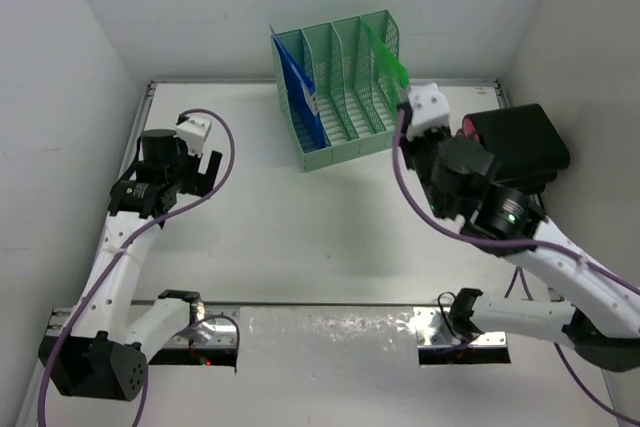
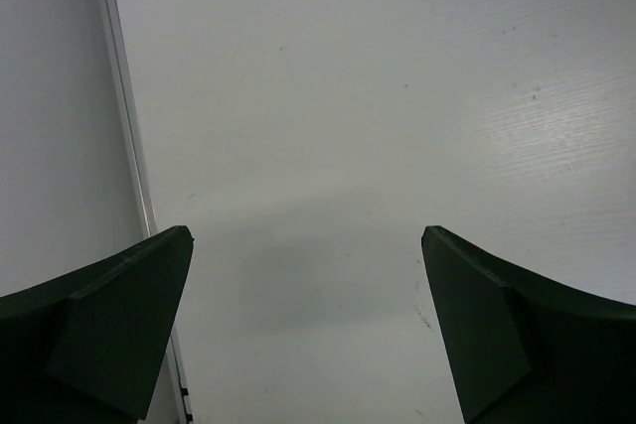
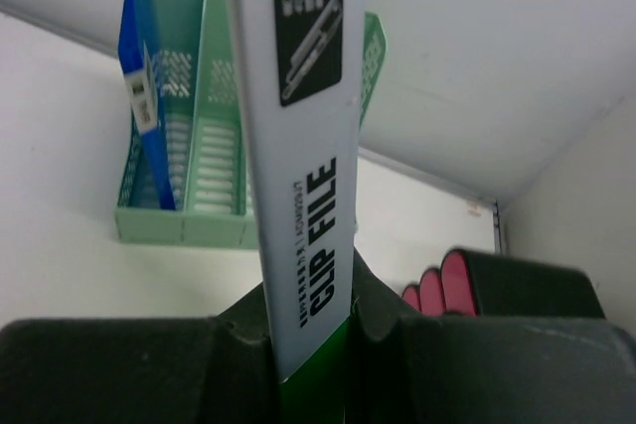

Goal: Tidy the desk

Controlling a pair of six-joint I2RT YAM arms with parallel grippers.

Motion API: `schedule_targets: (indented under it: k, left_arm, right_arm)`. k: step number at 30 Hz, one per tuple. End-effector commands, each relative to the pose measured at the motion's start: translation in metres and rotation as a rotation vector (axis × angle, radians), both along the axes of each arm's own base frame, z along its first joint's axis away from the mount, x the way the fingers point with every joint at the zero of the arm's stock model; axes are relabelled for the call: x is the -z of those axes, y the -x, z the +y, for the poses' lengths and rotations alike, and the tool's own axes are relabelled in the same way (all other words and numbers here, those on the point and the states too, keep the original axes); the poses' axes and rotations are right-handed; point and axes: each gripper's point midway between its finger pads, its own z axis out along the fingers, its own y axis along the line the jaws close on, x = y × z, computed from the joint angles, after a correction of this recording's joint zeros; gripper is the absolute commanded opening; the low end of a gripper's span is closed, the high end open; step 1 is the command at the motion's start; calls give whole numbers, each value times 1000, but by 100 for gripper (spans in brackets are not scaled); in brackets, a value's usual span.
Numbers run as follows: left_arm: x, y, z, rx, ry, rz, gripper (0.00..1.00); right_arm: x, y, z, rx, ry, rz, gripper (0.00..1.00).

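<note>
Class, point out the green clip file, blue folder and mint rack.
green clip file [image 1: 385, 55]: top external, green cover.
blue folder [image 1: 296, 79]: top external, blue cover.
mint rack [image 1: 345, 152]: top external, front lip.

Top external: high, behind arm bases, looking down on whole desk; file rack at 12 o'clock.
Left wrist: close over desk, edge rail at 9 o'clock.
Right wrist: low, near, facing file rack at 11 o'clock, clip file across middle.
Shared with top view: file rack, clip file.
</note>
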Motion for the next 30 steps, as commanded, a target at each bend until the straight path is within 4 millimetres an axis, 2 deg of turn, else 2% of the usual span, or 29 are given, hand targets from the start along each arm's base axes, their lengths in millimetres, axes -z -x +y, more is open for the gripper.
schedule_targets:
  k: [1, 2, 3, 4, 5, 6, 7, 8, 9, 10, 11, 16, 20, 23, 24, 26, 27, 29, 30]
  left_arm:
    - [-13, -5, 9, -28, -23, -75, 100]
    - [-14, -4, 9, -29, -26, -78, 100]
    - [-13, -4, 9, -29, -28, -77, 100]
    - [-13, -4, 10, -30, -30, -76, 99]
    - [-13, -4, 10, -29, -33, -76, 99]
    - [-12, -4, 12, -35, -40, -71, 99]
    - [-12, -3, 13, -40, -44, -72, 100]
    - [-12, -3, 14, -41, -47, -72, 100]
    - [-12, -3, 15, -43, -53, -72, 99]
    - [-12, -3, 15, -44, -54, -74, 99]
    - [-12, -4, 15, -46, -54, -75, 100]
    - [-10, -6, 17, -52, -61, -69, 99]
    - [-7, -9, 17, -52, -64, -64, 100]
    - [-4, -12, 17, -52, -64, -57, 100]
    - [-3, -12, 17, -56, -61, -55, 100]
    - [-1, -16, 16, -53, -57, -51, 100]
    - [0, -17, 16, -53, -55, -50, 100]
    - [3, -18, 15, -49, -55, -43, 99]
    - [5, -19, 16, -52, -54, -37, 100]
  right_arm:
    - [-52, -39, 5, 55, -43, -121, 0]
    - [-50, -49, 8, 35, -46, -98, 0]
    - [-65, -61, 11, -12, -118, -105, 0]
    - [-57, -76, 24, -33, -111, -80, 0]
    - [-60, -83, 30, -55, -120, -86, 0]
    - [-71, -89, 35, -80, -141, -99, 0]
    - [-60, -104, 47, -91, -126, -66, 0]
    - [-71, -108, 51, -105, -146, -69, 0]
    - [-71, -116, 57, -137, -171, -54, 0]
    - [-57, -131, 69, -149, -165, -14, 0]
    - [-66, -136, 72, -159, -213, -12, 0]
    - [-53, -168, 97, -225, -287, 44, 0]
    - [-48, -184, 99, -197, -287, 29, 0]
    - [-32, -201, 109, -201, -281, 33, 0]
    - [-18, -210, 114, -196, -276, 54, 0]
    - [-14, -222, 118, -195, -277, 33, 0]
    - [-2, -232, 121, -187, -273, 44, 0]
    - [-4, -244, 122, -204, -304, 21, 0]
    - [5, -252, 124, -200, -306, 27, 0]
